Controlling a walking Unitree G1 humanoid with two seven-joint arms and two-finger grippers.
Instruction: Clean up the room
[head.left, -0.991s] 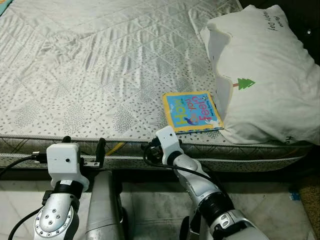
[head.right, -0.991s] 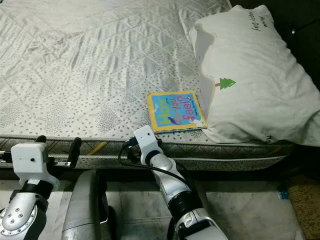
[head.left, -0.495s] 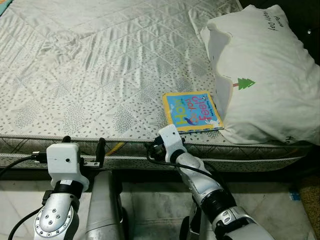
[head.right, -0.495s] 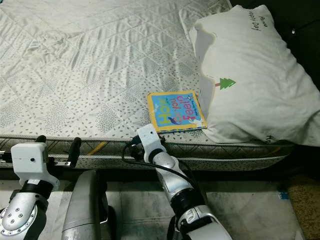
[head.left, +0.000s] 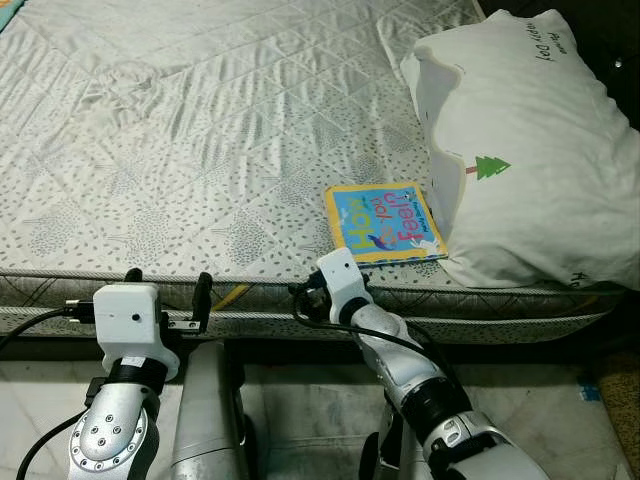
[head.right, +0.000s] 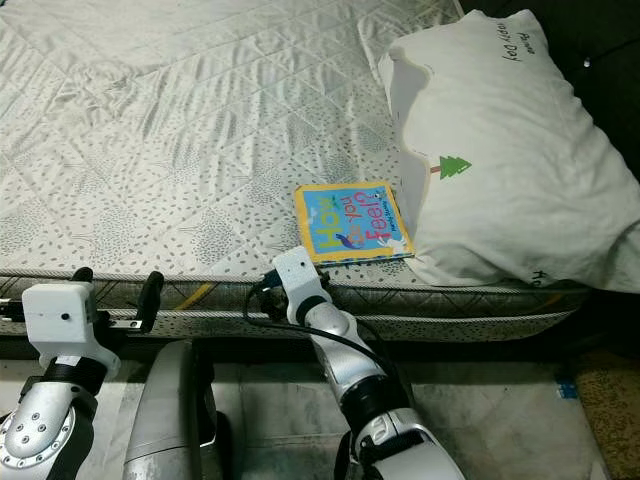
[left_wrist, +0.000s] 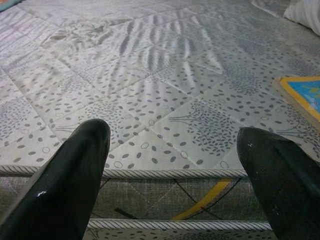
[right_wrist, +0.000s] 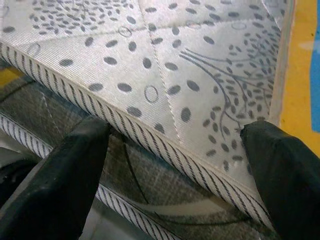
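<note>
A children's book (head.left: 384, 222) with a yellow border and a blue cover lies flat on the quilted grey mattress (head.left: 200, 150), close to its front edge and touching a white pillow (head.left: 530, 150). My right gripper (right_wrist: 175, 127) is open at the mattress's piped edge just below the book; its white wrist (head.left: 338, 275) sits against the bed's side. The book's yellow edge (right_wrist: 305, 75) lies just past one finger. My left gripper (head.left: 167, 282) is open at the bed's front edge, well to the left of the book, with nothing between its fingers (left_wrist: 75, 170).
The pillow with a green tree print fills the bed's right end. Pale floor tiles (head.left: 300, 400) lie below the bed frame, with a brown rug corner (head.left: 615, 395) at the lower right. Beyond the pillow it is dark.
My right wrist has crept a little along the mattress edge under the book. The left arm and the book have stayed put.
</note>
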